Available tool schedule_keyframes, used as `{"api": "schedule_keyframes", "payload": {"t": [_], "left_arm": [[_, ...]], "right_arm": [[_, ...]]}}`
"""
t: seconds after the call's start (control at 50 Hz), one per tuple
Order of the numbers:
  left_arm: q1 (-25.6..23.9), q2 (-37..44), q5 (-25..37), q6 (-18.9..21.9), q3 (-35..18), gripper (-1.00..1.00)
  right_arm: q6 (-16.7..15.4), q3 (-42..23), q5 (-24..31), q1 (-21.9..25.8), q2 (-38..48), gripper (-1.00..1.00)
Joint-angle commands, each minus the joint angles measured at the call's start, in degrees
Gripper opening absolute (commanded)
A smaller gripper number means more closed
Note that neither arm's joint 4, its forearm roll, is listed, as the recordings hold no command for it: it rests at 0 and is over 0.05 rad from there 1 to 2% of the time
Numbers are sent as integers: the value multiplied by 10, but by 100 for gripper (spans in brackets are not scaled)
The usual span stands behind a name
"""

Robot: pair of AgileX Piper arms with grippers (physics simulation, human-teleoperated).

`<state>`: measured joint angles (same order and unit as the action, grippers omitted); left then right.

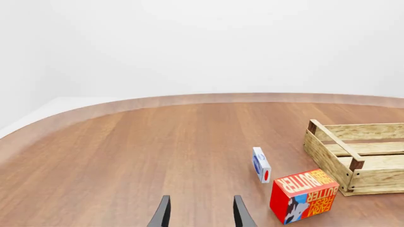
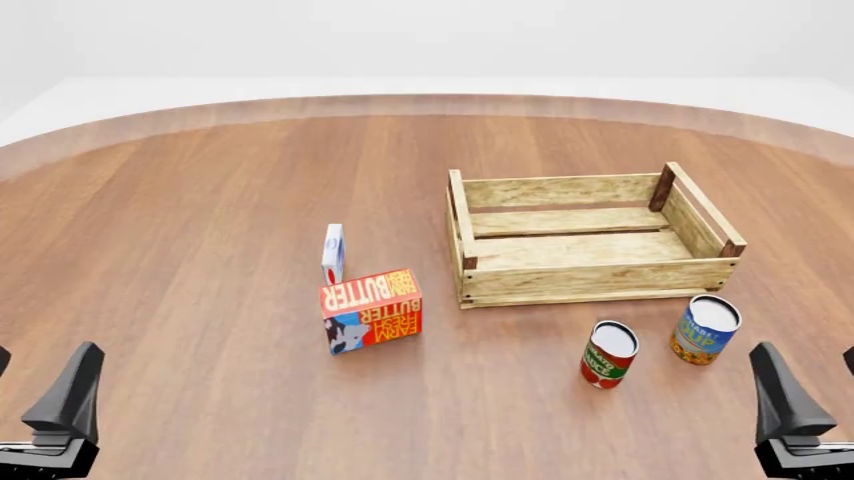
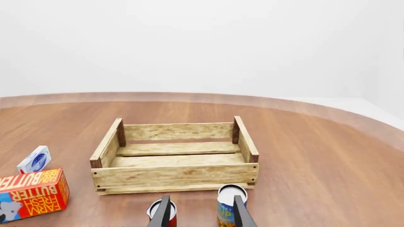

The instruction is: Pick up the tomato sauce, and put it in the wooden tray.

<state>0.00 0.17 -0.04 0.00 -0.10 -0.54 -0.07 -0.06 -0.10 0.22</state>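
Note:
The tomato sauce (image 2: 610, 355), a small red-labelled can with a green band and white top, stands upright on the table just in front of the wooden tray (image 2: 594, 275). In the right wrist view the tomato sauce (image 3: 152, 208) peeks out from behind one finger, with the tray (image 3: 173, 174) beyond it. My right gripper (image 2: 817, 385) is open near the table's front right, apart from the can and holding nothing. My left gripper (image 2: 34, 385) is open at the front left, far from both; its fingers (image 1: 162, 213) frame only bare table.
A blue-and-yellow can (image 2: 705, 330) stands right of the tomato sauce, also near the tray's front wall. A red butter box (image 2: 372, 310) and a small white-and-blue box (image 2: 332, 253) sit left of the tray. The round table's edge curves behind.

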Motion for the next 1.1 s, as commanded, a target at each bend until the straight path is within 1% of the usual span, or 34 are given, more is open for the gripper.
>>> {"api": "schedule_keyframes", "payload": {"t": [0.02, 0.04, 0.08, 0.22, 0.3, 0.32, 0.34, 0.38, 0.44, 0.46, 0.48, 0.52, 0.54, 0.56, 0.58, 0.62, 0.66, 0.68, 0.7, 0.74, 0.76, 0.78, 0.8, 0.82, 0.84, 0.86, 0.88, 0.92, 0.94, 1.0, 1.04, 1.06, 1.08, 1.1], "left_arm": [[0, 3, -1, 0, -1, 100], [0, 3, -1, 0, -1, 100], [0, 3, -1, 0, -1, 100], [0, 3, -1, 0, -1, 100], [0, 3, -1, 0, -1, 100], [0, 3, -1, 0, -1, 100], [0, 3, -1, 0, -1, 100], [0, 3, -1, 0, -1, 100], [0, 3, -1, 0, -1, 100], [0, 3, -1, 0, -1, 100], [0, 3, -1, 0, -1, 100], [0, 3, -1, 0, -1, 100], [0, 3, -1, 0, -1, 100], [0, 3, -1, 0, -1, 100], [0, 3, -1, 0, -1, 100], [0, 3, -1, 0, -1, 100], [0, 3, -1, 0, -1, 100], [0, 3, -1, 0, -1, 100], [0, 3, -1, 0, -1, 100], [0, 3, -1, 0, -1, 100], [0, 3, -1, 0, -1, 100], [0, 3, -1, 0, -1, 100], [0, 3, -1, 0, -1, 100], [0, 3, -1, 0, -1, 100], [0, 3, -1, 0, -1, 100], [0, 3, -1, 0, -1, 100], [0, 3, -1, 0, -1, 100], [0, 3, -1, 0, -1, 100], [0, 3, -1, 0, -1, 100], [0, 3, -1, 0, -1, 100], [0, 3, -1, 0, -1, 100], [0, 3, -1, 0, -1, 100], [0, 3, -1, 0, -1, 100], [0, 3, -1, 0, -1, 100]], "right_arm": [[-11, -2, 1, 0, 1, 100], [-11, -2, 1, 0, 1, 100], [-25, -3, -3, 5, -2, 100], [-30, -12, 0, 18, -2, 100], [-44, -51, 25, 35, -2, 100], [-53, -61, 32, 39, -2, 100], [-53, -61, 32, 39, -2, 100], [-42, -100, 65, 36, -1, 100], [-47, -143, 102, 47, 3, 100], [-59, -153, 95, 62, 31, 100], [-50, -162, 94, 80, 47, 100], [-50, -177, 99, 78, 61, 100], [-69, -196, 102, 94, 87, 100], [-69, -197, 102, 94, 87, 100], [-67, -208, 103, 94, 108, 100], [-104, -237, 119, 96, 121, 100], [-99, -261, 129, 86, 160, 100], [-102, -275, 137, 85, 171, 100], [-89, -294, 148, 94, 187, 100], [-95, -317, 162, 109, 208, 100], [-86, -337, 178, 114, 230, 100], [-86, -338, 179, 114, 230, 100], [-85, -349, 187, 111, 251, 100], [-87, -360, 194, 123, 264, 100], [-94, -368, 204, 115, 270, 100], [-91, -373, 210, 117, 279, 100], [-92, -379, 216, 131, 296, 100], [-99, -377, 226, 117, 319, 100], [-94, -383, 230, 139, 327, 100], [-88, -393, 240, 133, 335, 100], [-95, -395, 243, 130, 334, 100], [-94, -394, 244, 120, 340, 100], [-75, -397, 242, 137, 353, 100], [-75, -397, 242, 137, 353, 100]]}}
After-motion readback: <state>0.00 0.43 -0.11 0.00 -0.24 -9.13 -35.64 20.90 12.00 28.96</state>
